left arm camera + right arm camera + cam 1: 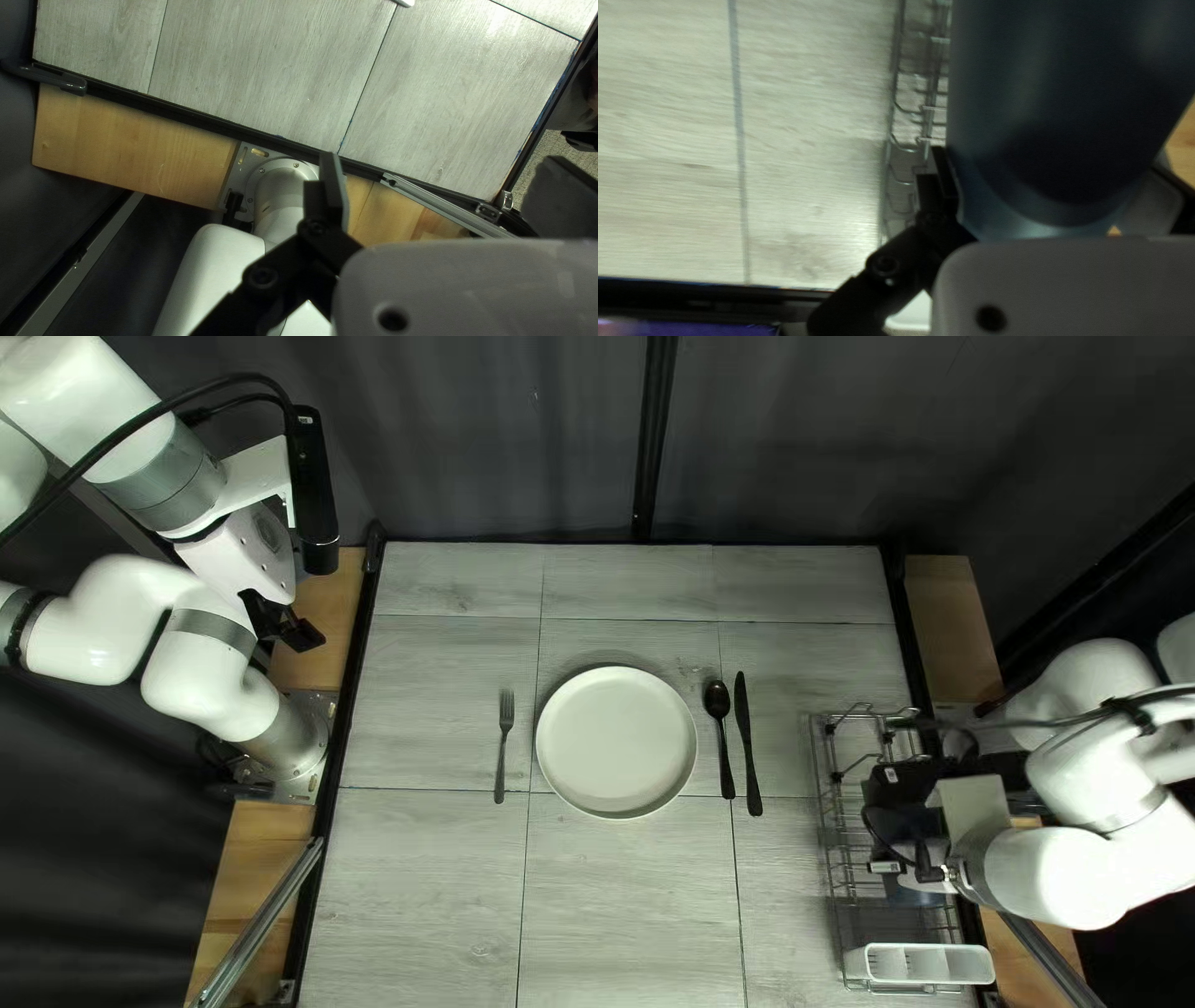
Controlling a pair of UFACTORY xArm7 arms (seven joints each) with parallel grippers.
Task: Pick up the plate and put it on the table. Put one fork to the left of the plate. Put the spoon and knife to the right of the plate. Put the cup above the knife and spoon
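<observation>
Pale grey planks of the tabletop [261,68], split by thin dark seams, fill the right side. Along their left edge runs a black strip [205,124], with a dark clamp [73,84] at its far end. Just left of it lie light wooden boards [124,143], far and near of the left arm's silver base [280,186]. The left gripper [299,635] hangs beyond that base. A metal rail [436,208] slants over the near boards; speckled floor [542,171] shows past the near edge.

Table [411,896] lies open left of the fork [502,759] — wire rack [823,765] crowds its right.
</observation>
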